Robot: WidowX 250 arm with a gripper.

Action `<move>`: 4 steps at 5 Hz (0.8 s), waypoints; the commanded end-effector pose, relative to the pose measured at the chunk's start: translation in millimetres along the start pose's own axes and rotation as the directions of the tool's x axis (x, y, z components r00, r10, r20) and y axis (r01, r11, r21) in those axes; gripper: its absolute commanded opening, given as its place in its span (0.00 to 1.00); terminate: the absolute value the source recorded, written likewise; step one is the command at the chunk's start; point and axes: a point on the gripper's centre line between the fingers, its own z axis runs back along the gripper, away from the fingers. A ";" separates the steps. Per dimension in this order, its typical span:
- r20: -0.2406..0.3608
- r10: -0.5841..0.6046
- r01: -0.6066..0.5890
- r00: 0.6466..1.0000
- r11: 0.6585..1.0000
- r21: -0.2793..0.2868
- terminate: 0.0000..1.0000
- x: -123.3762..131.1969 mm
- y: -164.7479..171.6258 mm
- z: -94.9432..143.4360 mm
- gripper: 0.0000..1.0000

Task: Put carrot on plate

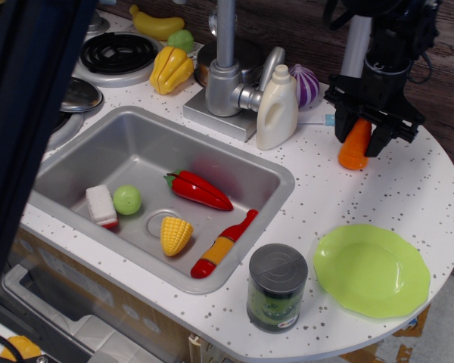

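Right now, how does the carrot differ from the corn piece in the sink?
The carrot is orange and sits between the gripper fingers, tilted over the counter; the corn piece is yellow and lies free on the sink floor. The carrot is partly hidden by the gripper; the corn is fully visible. Both are small, cone-shaped toy vegetables.

Carrot and plate, positions on the desk.
Carrot (355,145): stubby, orange, tilted, upper part hidden between the end effector (359,134) fingers at the rear right. Plate (371,270): round, lime-green, scalloped rim, lying flat and bare at the front right edge, well apart from the carrot.
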 end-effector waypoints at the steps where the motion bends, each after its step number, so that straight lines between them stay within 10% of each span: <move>1: 0.050 0.150 -0.151 0.987 0.988 0.018 0.00 -34.7 -10.0 72.2 0.00; 4: -0.014 0.231 -0.232 0.973 0.973 -0.023 0.00 -98.0 -24.2 46.1 0.00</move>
